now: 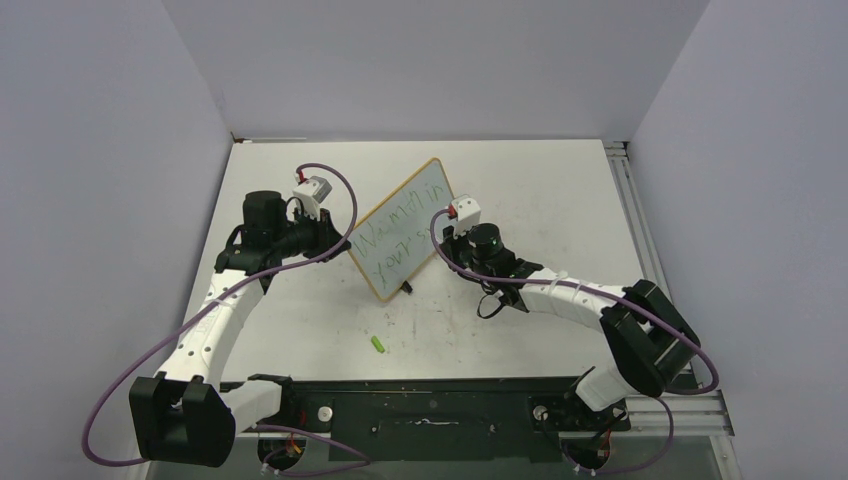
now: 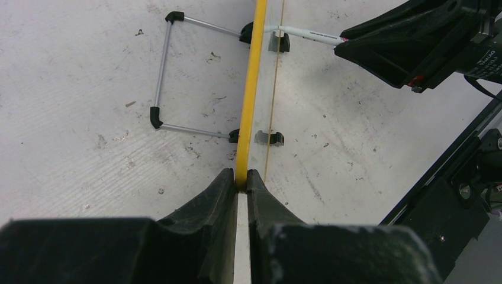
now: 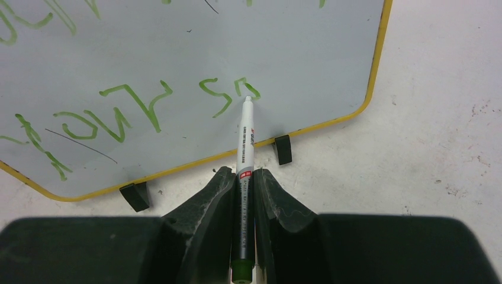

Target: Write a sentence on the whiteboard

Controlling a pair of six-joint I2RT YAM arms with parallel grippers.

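Observation:
The whiteboard (image 1: 428,190) stands tilted on its black feet at mid-table, its yellow frame (image 2: 252,89) seen edge-on in the left wrist view. My left gripper (image 1: 339,243) (image 2: 241,176) is shut on the board's left edge. The sentence (image 1: 395,238) (image 3: 118,112) runs in green over two lines. My right gripper (image 1: 447,238) (image 3: 241,173) is shut on a white marker (image 3: 245,139) whose tip touches the board (image 3: 308,41) just after the last green letters of the lower line. The marker (image 2: 308,35) also shows from the side.
A green marker cap (image 1: 378,344) lies on the table in front of the board. The board's wire stand (image 2: 161,77) reaches out behind it. Grey walls close in the table on three sides. A rail (image 1: 640,220) runs along the right edge.

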